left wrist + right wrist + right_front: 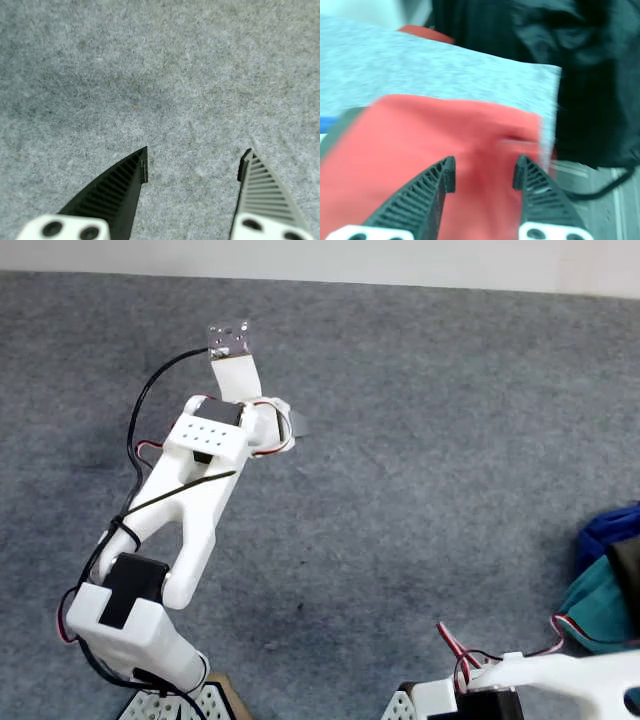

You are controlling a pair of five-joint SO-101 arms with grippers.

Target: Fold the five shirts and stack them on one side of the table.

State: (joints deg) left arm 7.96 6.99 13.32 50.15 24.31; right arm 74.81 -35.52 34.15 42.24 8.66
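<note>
My left gripper (196,156) is open over bare grey felt, nothing between its fingers. In the high view the left gripper (230,340) sits at the far left part of the table (420,440), stretched away from its base. My right gripper (485,162) is open just above a red shirt (435,145), one finger on each side of a fold in the cloth, not closed on it. A blue shirt (607,527), a teal shirt (598,605) and a dark one (630,565) lie bunched at the table's right edge.
The right arm's white body (560,680) lies along the near right corner. Black cloth (590,75) hangs beyond the table's edge in the right wrist view, with a dark cable (600,190) below it. A wide stretch of grey felt spans the table's middle.
</note>
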